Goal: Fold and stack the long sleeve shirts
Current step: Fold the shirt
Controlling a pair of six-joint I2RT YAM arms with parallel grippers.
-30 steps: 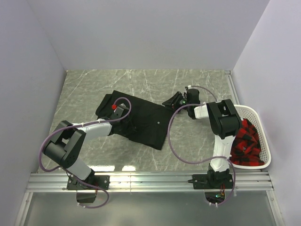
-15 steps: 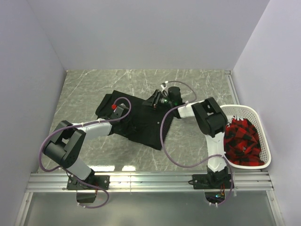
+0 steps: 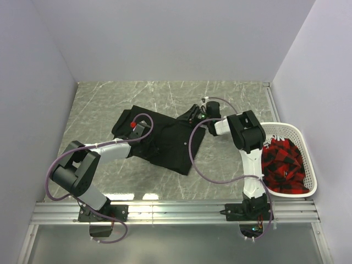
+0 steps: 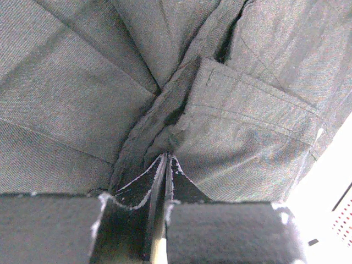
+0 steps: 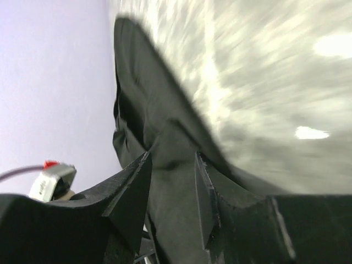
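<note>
- Moved since a second ago: right gripper (image 3: 196,116), first left over the black shirt (image 3: 170,146), then back right a little
- Now at the far right corner of the shirt, low over the cloth
- Fingers (image 5: 129,192) of that gripper partly apart, over the black cloth, with nothing held between them
- Cloth sharp in the right wrist view, table behind it blurred
- Same spot as before for the left gripper (image 3: 136,131), down on the left half of the shirt
- Fingers of the left gripper together, nipping a small fold of cloth at the tips, with creases running out from the pinch
- Just past those tips in the left wrist view, a stitched band (image 4: 247,118) of the same dark cloth, lying flat
- Black shirt on the grey table (image 3: 104,99), about in the middle, between the two arms, in a rough slanted block
- Near right corner of the shirt in the same place as a second ago
- White basket (image 3: 309,144) at the right edge of the table, apart from the shirt, beside the right arm
- Red and black checked cloth (image 3: 283,165) heaped inside the basket
</note>
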